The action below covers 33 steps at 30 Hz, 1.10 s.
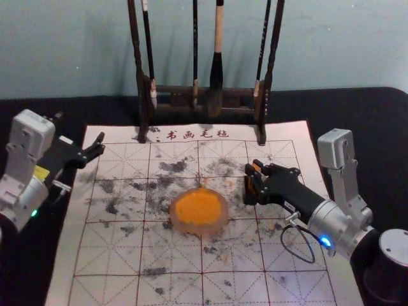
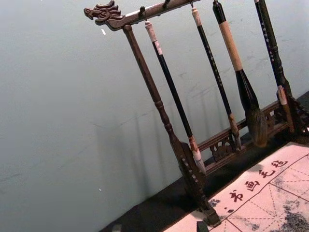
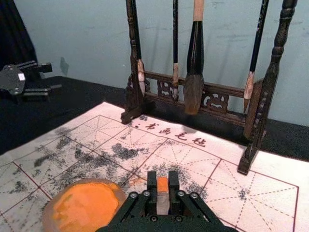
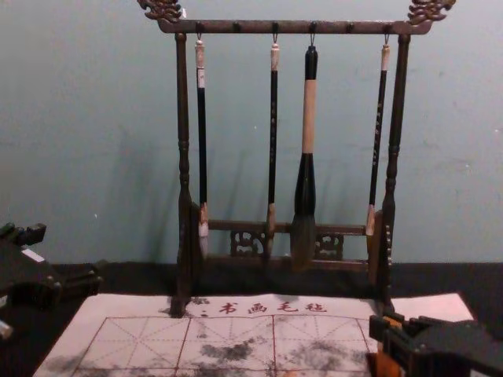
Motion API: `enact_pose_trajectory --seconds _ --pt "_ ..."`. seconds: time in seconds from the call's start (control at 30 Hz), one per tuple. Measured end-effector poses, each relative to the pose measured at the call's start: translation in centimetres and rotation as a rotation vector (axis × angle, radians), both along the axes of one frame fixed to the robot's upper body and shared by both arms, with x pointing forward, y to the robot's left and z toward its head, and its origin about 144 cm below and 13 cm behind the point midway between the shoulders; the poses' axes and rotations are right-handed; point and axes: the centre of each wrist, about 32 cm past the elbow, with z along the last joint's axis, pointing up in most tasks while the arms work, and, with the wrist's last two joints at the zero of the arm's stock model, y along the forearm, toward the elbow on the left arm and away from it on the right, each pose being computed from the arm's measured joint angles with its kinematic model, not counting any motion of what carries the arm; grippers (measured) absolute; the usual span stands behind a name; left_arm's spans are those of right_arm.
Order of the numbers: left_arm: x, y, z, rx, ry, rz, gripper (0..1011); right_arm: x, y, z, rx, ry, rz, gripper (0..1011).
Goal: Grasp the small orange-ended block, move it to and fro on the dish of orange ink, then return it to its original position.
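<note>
Right gripper is pinching the small orange-ended block; I find one finger pressed to each side of it. In the head view, I log this gripper at the 2 o'clock side of the dish, near the rim but apart from it. Block position: between those fingertips, orange showing above and below them, likewise off the dish at 2 o'clock. I cannot tell whether its underside touches the mat. Orange ink is spread over the dish, which sits on the gridded, black-smudged mat. I record the left gripper as idle at 10 o'clock from the dish, by the mat's far corner, fingers spread apart. At 12 o'clock, the dark wooden stand is upright on the table, four brushes hanging from its top rail.
</note>
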Motion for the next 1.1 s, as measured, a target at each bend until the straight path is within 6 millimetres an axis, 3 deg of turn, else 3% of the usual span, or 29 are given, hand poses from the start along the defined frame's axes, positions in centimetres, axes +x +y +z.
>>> enact_pose_trajectory --seconds 1.1 --pt "0.0 0.0 0.0 0.0 0.0 0.0 1001 0.1 -0.3 -1.1 -0.016 -0.025 0.024 131"
